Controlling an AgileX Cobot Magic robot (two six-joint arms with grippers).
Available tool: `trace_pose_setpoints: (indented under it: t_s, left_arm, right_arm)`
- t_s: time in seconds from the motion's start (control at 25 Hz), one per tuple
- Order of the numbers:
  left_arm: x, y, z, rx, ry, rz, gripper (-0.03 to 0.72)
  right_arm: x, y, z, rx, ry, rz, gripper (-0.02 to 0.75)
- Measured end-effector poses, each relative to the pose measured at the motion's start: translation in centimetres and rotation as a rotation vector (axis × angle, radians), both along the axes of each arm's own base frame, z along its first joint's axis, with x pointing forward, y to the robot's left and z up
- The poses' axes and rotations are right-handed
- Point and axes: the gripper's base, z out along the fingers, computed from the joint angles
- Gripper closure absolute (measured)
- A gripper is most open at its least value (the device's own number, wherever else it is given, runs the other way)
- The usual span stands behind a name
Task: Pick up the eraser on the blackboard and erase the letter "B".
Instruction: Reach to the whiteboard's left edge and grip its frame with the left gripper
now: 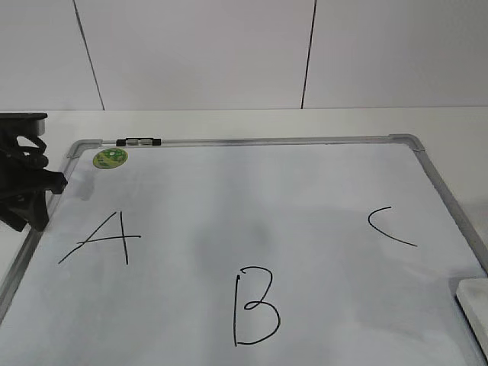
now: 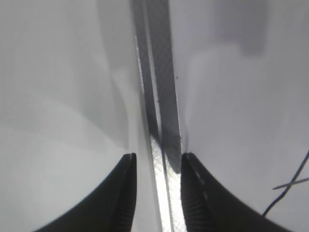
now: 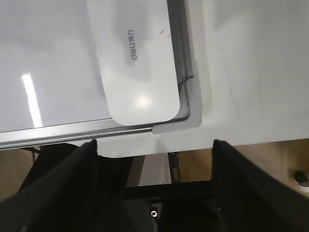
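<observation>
The blackboard point(image 1: 252, 198) is a white board with a grey metal frame and lies flat on the table. The black letter "B" point(image 1: 255, 306) is at its near middle, between an "A" point(image 1: 103, 238) and a "C" point(image 1: 389, 226). The white eraser point(image 1: 474, 303) lies on the board's near right corner. In the right wrist view the eraser point(image 3: 137, 67) carries a grey logo. My right gripper point(image 3: 154, 143) is open and empty, over the table edge just short of the eraser. My left gripper point(image 1: 27, 194) is open point(image 2: 158, 157) over the board's left frame point(image 2: 161, 96).
A small round green sticker point(image 1: 110, 158) sits at the board's far left corner. A black and silver clip point(image 1: 139, 142) is on the far frame. A white wall stands behind the table. The table's front edge and the black stand below it point(image 3: 159, 193) show under the right gripper.
</observation>
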Motion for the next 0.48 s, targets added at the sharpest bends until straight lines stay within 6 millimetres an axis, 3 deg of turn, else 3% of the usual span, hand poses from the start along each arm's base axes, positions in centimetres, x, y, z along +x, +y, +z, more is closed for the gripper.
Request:
trace_pose_setpoints:
  t_s: [0.48]
  left_arm:
    - [-0.12,-0.01,-0.01,0.000,0.012,-0.009,0.454]
  right_arm:
    - [0.00,0.00,0.00,0.000,0.000,0.000,0.155]
